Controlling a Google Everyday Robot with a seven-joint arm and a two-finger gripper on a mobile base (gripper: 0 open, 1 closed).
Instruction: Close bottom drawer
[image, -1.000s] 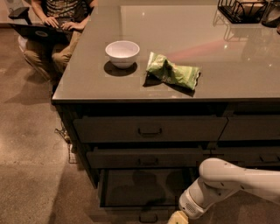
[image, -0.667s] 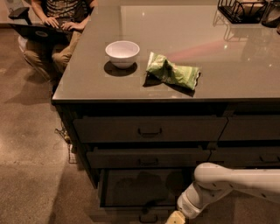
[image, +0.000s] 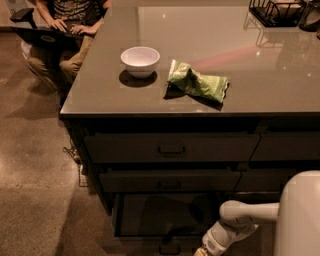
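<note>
While the drawer (image: 160, 216) stands pulled out at the stack's foot, tool (image: 204, 250) low by its right front corner, its state cannot be told, desk (image: 280, 95) above bearing white bowl (image: 140, 61), green bag (image: 197, 84), print unreadable.

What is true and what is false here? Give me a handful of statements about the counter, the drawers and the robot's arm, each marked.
1. The bottom drawer stands pulled out. True.
2. The white bowl sits inside that drawer. False: the bowl stands on the countertop.
3. The gripper is low down at the bottom drawer's front, right of its handle. True.
4. The green bag lies left of the bowl in the picture. False: it lies to the bowl's right.
5. A person sits with a laptop beyond the counter's far left corner. True.
</note>
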